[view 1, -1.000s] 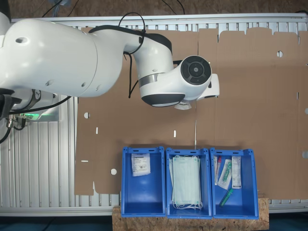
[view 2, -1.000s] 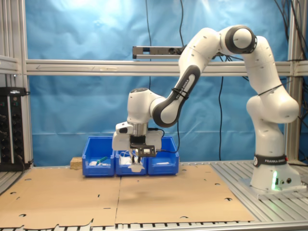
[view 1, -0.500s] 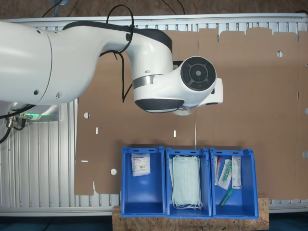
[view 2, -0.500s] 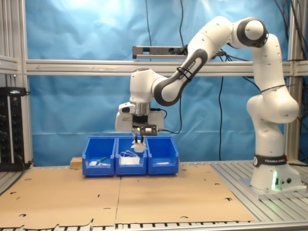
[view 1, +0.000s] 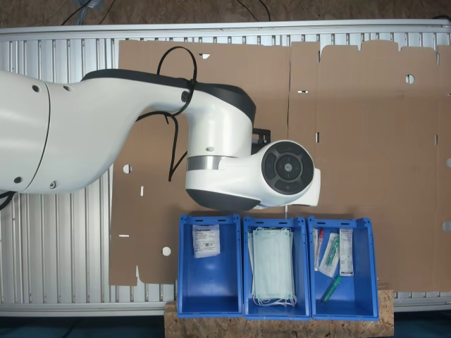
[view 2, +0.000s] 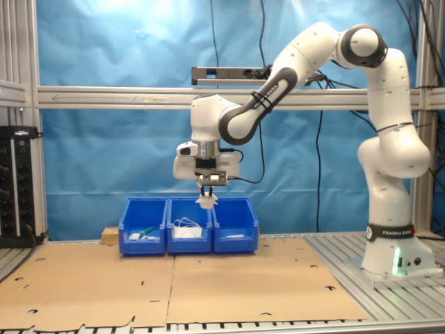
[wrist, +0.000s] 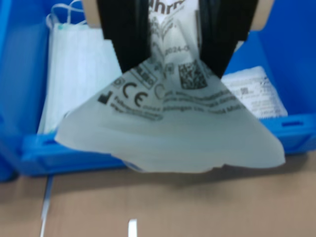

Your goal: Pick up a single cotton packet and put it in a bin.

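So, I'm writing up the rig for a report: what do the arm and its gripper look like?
The arm is glossy white with rounded links and dark grey or black joint bands. A black cable loops along it near the wrist. Its base carries dark lettering and a green light. A round dark cap sits on the wrist joint. The gripper has two black fingers.

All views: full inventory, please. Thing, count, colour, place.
bins: 3, blue, in a row at the cardboard's edge
masks: a stack, pale green, middle bin
packet: 1, white, lying in the end bin at the first exterior view's left
syringes and tubes: several, white and green, other end bin
cardboard: brown sheets over the table
held packet: 1, white, above the bins
hand: 1, black fingers shut on the held packet
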You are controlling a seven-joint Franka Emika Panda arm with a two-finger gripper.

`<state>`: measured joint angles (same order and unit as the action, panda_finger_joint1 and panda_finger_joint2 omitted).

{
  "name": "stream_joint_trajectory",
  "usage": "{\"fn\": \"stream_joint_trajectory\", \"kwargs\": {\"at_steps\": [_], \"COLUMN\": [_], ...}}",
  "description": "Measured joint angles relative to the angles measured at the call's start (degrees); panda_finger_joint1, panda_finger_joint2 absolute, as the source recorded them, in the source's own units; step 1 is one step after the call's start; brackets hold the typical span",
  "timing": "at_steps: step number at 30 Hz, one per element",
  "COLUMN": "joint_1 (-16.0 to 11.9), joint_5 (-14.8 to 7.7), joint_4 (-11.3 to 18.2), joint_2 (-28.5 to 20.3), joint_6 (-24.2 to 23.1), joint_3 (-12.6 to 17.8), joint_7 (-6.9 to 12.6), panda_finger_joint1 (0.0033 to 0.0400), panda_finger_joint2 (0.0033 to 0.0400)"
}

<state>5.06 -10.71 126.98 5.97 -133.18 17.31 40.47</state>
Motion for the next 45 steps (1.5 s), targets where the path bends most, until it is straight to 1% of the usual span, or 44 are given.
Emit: {"fn": "stream_joint_trajectory", "kwargs": {"at_steps": [9, 14, 26, 33, 35, 45], "joint_1": [-2.2, -3.1, -4.2, -4.3, -4.3, -4.3], "joint_5": [-2.3, -3.4, -4.9, -5.3, -5.8, -7.2], "joint_4": [0.3, 0.9, 2.9, 3.2, 3.3, 3.8], "joint_2": [-1.2, -2.5, -5.0, -5.1, -5.1, -4.6], "joint_6": [1.3, 1.7, 2.1, 2.2, 2.2, 1.7], "joint_3": [4.2, 6.7, 12.0, 13.9, 14.4, 15.3], "joint_7": [0.0, 0.0, 0.0, 0.0, 0.0, 0.0], "panda_finger_joint1": [0.0068, 0.0068, 0.0068, 0.0068, 0.0068, 0.0068], "panda_finger_joint2": [0.0068, 0.0068, 0.0068, 0.0068, 0.0068, 0.0068]}}
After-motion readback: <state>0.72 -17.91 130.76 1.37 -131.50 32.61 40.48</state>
